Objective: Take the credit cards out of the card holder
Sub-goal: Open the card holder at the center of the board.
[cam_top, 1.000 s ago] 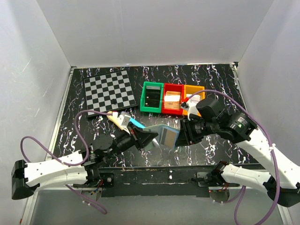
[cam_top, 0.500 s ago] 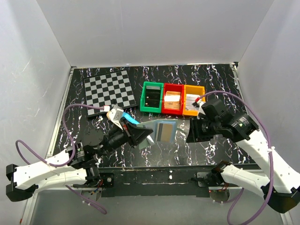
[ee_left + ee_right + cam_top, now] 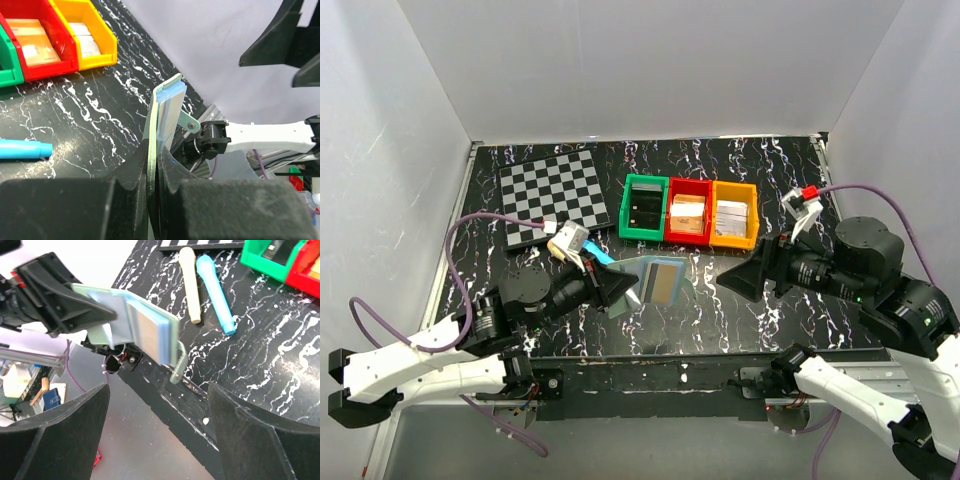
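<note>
left tool (image 3: 612, 288) clamps the card holder (image 3: 638, 275) toward the surface's near edge. right tool (image 3: 732, 279) gapes empty, well apart.

Plain white walls (image 3: 650, 70) stand on three sides of a black table top with white marble streaks (image 3: 770, 160). Soft light falls evenly.

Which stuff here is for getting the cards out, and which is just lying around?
For the job: card holder, credit card showing inside it, left gripper shut on the holder, right gripper open.
Just lying about: checkered board, green bin, red bin, yellow bin, blue marker, cream stick.
</note>
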`<action>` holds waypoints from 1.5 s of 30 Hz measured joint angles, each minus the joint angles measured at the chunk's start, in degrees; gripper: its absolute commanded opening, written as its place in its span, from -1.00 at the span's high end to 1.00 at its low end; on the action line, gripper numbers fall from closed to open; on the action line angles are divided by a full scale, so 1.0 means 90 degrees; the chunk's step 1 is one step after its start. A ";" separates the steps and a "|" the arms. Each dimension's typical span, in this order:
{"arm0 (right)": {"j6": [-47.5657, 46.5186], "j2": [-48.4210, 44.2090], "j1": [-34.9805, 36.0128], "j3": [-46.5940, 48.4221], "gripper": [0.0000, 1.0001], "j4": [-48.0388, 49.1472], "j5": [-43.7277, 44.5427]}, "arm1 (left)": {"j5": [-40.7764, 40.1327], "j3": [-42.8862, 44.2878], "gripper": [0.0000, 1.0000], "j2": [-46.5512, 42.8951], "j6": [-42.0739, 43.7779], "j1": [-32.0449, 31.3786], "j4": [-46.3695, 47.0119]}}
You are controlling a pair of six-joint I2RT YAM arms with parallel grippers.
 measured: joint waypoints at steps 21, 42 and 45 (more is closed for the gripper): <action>-0.0435 0.0464 0.0155 -0.1353 -0.71 0.1122 -0.0692 | 0.0585 -0.0097 1.00 0.0177 -0.0301 0.0000 0.0695; -0.0121 0.0066 0.0027 -0.1812 0.14 0.2421 -0.2115 | 0.0831 -0.0597 1.00 -0.0134 -0.0670 0.0000 0.1452; -0.0095 -0.0002 0.0027 -0.1841 0.22 0.2492 -0.2164 | 0.0828 -0.0624 1.00 -0.0146 -0.0692 0.0000 0.1477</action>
